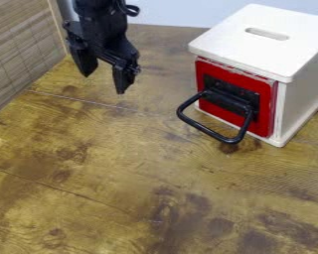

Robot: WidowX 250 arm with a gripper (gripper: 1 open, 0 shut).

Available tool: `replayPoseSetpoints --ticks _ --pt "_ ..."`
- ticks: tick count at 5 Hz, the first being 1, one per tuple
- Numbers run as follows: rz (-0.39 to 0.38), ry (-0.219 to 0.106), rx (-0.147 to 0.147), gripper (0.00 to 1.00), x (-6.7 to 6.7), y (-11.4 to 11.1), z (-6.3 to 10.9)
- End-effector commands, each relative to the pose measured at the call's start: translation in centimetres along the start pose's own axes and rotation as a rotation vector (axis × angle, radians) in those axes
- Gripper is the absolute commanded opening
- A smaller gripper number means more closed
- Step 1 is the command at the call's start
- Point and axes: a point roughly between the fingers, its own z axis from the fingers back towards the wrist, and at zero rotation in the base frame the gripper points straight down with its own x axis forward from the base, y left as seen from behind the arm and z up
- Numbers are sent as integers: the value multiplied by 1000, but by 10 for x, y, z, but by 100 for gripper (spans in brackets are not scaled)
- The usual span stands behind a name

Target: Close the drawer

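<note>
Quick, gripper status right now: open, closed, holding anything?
Gripper: open, fingers spread, holding nothing; it hangs above the table, left of the drawer and not touching its handle.
</note>
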Motion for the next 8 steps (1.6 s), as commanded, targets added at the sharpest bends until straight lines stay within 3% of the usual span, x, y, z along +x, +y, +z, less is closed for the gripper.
replayPoseSetpoints --ticks 1,3,5,6,8 --pt "-27 -73 18 100 13 5 27" --pt "-32 -47 20 100 4 23 18" --pt "-22 -26 22 100 16 2 26" --pt "-45 -37 20 100 18 6 23" --pt "-67 -45 33 100 35 8 11"
